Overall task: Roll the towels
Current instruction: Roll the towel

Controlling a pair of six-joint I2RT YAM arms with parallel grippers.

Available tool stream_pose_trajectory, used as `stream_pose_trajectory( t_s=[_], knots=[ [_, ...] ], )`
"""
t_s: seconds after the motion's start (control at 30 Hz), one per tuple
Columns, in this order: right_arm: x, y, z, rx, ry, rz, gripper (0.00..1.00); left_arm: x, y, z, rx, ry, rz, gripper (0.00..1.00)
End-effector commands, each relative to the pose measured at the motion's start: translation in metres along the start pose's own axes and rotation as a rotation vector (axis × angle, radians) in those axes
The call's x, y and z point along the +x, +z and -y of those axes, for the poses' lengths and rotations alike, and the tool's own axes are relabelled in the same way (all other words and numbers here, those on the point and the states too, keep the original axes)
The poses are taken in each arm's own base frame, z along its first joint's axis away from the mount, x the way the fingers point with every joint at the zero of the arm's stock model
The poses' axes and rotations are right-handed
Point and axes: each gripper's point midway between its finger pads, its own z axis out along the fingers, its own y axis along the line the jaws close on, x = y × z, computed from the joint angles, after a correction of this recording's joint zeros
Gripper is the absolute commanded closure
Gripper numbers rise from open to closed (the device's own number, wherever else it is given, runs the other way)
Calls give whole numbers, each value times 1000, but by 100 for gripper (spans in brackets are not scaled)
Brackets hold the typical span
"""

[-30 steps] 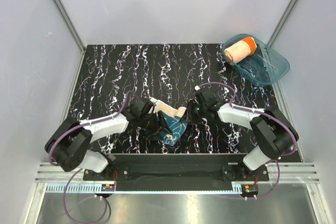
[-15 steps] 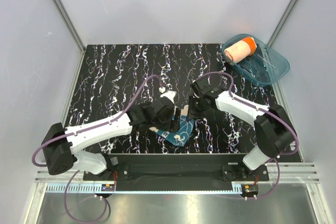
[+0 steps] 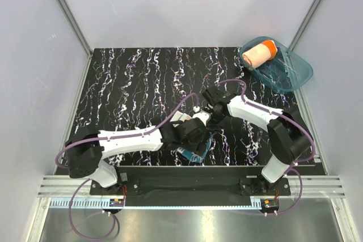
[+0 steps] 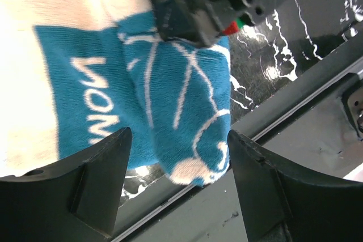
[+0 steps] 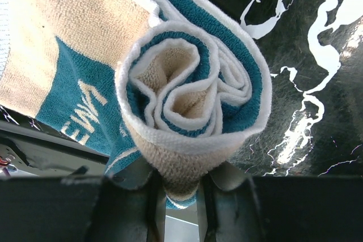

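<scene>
In tub (image 3: 293,75) orange towel (image 3: 258,54) is found rolled; teal towel (image 5: 193,97), half rolled, is pinched by right gripper (image 5: 181,190), left gripper (image 4: 177,137) held agape.

**Left wrist view.** On the teal towel (image 4: 176,106) you can read one short word in cream capitals (image 4: 97,101), printed on a teal patch beside a cream area. It lies sideways in this view and reads either "WON" or "NOM"; you cannot tell which way is up.

**Right wrist view.** On the flat part of the same towel, beside its rolled end, you see more cream capitals. They are tilted and cut off at the cloth's lower edge, so you cannot read them as a word.

**Top view.** Any print here is too small to read.
</scene>
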Motion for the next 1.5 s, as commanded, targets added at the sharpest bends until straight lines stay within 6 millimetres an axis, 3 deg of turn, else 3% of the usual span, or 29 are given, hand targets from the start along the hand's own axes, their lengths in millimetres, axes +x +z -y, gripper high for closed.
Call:
stream_pose_trajectory(
  t_s=[0.0, 0.13, 0.33, 0.43, 0.6, 0.83, 0.97, 1.13, 1.2, 1.23, 1.47],
  knots=[
    [0, -4, -4, 8, -29, -11, 79, -14, 4, 26, 72, 18, 54, 27],
    [0, -2, -7, -3, -32, -23, 79, -1, 10, 31, 75, 41, 36, 29],
    [-1, 1, -9, 0, -39, -43, 78, 19, 18, 41, 73, 71, -3, 43],
    [-2, 2, -10, 0, -43, -46, 78, 32, 25, 33, 20, 63, -32, 53],
    [-2, 3, -13, -18, -49, -58, 78, 45, 34, 13, -68, 41, -50, 61],
    [-1, 7, -13, -15, -57, -73, 75, 62, 39, 6, -72, 15, -77, 90],
    [-3, 10, -12, -9, -56, -73, 60, 69, 36, 11, -10, -32, -84, 92],
    [-15, 11, -12, -5, -47, -45, 27, 81, 33, 1, 69, -146, -120, 96],
    [-22, 7, -13, -5, -39, -15, 20, 73, 32, -1, 110, -183, -101, 96],
    [-25, 5, -14, -3, -34, -1, 13, 81, 31, -3, 132, -194, -128, 96],
    [-61, -27, -9, -21, 77, 205, 0, 81, 32, -4, 272, -282, -150, 96]
  ],
)
